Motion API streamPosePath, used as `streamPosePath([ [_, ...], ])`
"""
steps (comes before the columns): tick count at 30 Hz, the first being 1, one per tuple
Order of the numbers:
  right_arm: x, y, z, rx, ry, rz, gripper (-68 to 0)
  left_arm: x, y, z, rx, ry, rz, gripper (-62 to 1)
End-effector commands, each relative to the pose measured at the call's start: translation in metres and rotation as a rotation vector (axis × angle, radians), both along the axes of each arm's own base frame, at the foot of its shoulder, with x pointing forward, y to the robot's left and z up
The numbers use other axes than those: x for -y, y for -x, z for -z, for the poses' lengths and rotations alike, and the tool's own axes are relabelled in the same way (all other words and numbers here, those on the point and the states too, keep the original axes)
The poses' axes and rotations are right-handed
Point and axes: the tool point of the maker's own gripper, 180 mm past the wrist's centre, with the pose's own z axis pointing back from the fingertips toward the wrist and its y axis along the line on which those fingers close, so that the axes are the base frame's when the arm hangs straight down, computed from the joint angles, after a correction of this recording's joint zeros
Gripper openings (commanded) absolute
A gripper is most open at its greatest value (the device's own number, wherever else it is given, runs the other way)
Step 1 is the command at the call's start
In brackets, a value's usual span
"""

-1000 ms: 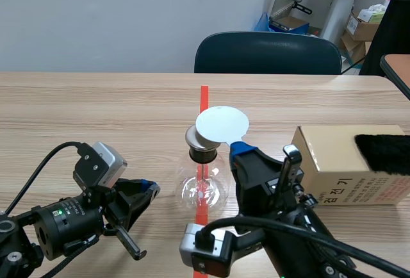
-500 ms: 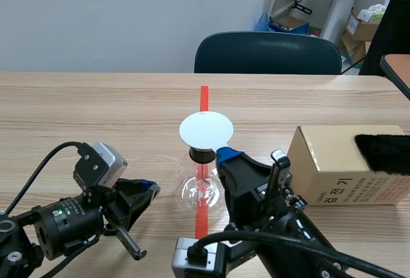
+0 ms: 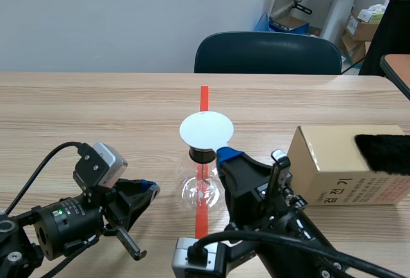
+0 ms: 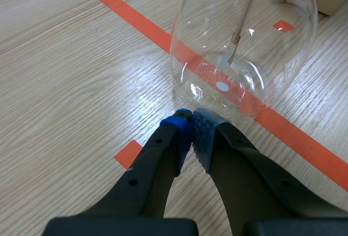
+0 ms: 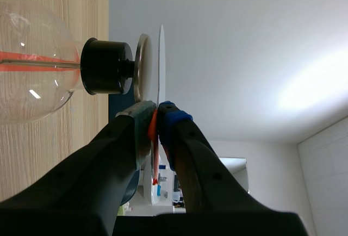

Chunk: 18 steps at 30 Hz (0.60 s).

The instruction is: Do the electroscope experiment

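The electroscope is a clear glass flask [image 3: 202, 189] with a black stopper [image 3: 202, 155], standing on the red tape line. My right gripper [image 3: 224, 153] holds a thin white disc [image 3: 206, 130] level over its top. In the right wrist view the gripper [image 5: 157, 111] is shut on an orange-red tab under the disc [image 5: 161, 62], which hangs a narrow gap off the metal top plate [image 5: 142, 67]. My left gripper [image 3: 150, 191] rests low at the flask's left. Its pads meet, holding nothing [image 4: 190, 124], a short way from the flask's [image 4: 244, 45] base. A foil leaf [image 4: 228, 57] hangs inside.
A cardboard box [image 3: 333, 169] stands to the right of the flask with a black fur cloth [image 3: 384, 153] on top. A dark chair [image 3: 269, 54] sits behind the table's far edge. The right arm fills the near middle of the table.
My right arm has shifted left with the white disc, which now covers the electroscope's top plate. It has held still for the last half second. The left arm has not moved.
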Motion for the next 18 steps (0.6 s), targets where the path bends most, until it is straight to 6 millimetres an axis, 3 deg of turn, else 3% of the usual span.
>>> streamPosePath([
  [1, 0.002, -0.005, -0.012, 0.04, -0.011, 0.006, -66.5, 0.004, -0.005, -0.008, 0.022, 0.023, 0.002, -58.2],
  [12, 0.003, -0.006, -0.012, 0.04, -0.012, 0.016, -66.5, 0.005, -0.004, -0.008, 0.021, 0.025, 0.004, -58.2],
  [18, 0.018, -0.014, -0.013, 0.042, -0.017, 0.108, -66.5, 0.004, -0.004, -0.008, 0.021, 0.024, 0.004, -58.2],
])
